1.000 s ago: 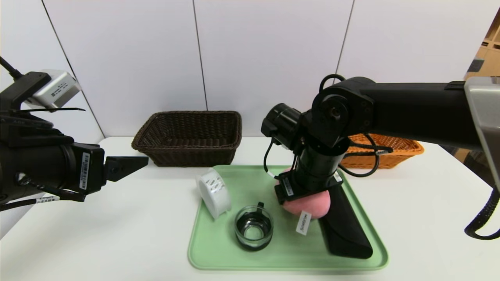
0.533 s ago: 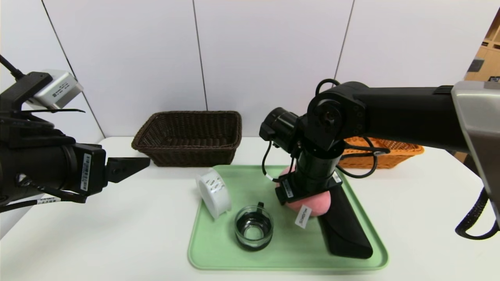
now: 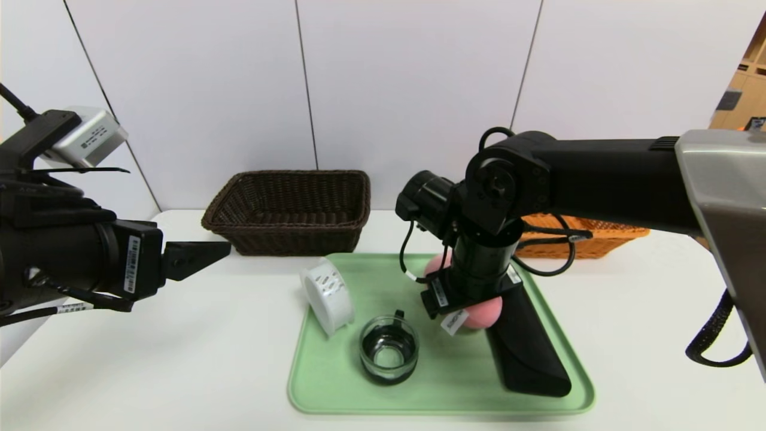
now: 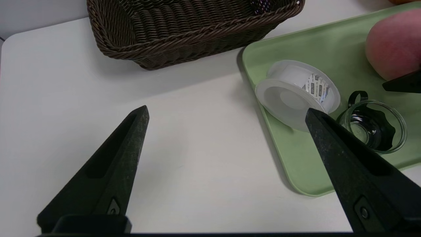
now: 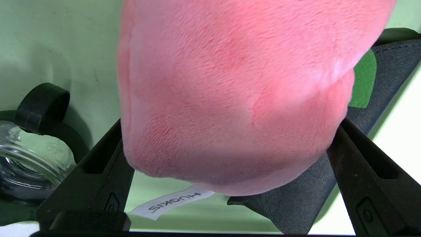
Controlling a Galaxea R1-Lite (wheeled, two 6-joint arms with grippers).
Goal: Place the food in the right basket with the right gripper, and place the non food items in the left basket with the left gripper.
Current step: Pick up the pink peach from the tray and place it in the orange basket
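On my far left, well off the green tray [image 3: 311, 383], the left gripper [image 3: 206, 254] hovers above the white table [image 3: 149, 359] with its fingers spread wide and nothing between them. Behind the tray's left corner I see the left basket [image 3: 287, 209], dark brown. On the tray's left side the white spool [image 3: 328, 296] stands on edge, and just right of it, toward the tray's front, sits the glass cup [image 3: 389, 350] with its black handle. At the tray's middle my right gripper [image 3: 464, 311] points steeply down over the pink plush peach [image 3: 488, 311]; its fingers [image 5: 98, 174] stand wide on either side of the peach, touching or nearly touching its flanks. The long black case [image 3: 526, 353] lies just right of the peach along the tray's right side. Behind the tray's right corner, mostly hidden by my right arm, is the orange right basket [image 3: 616, 236].
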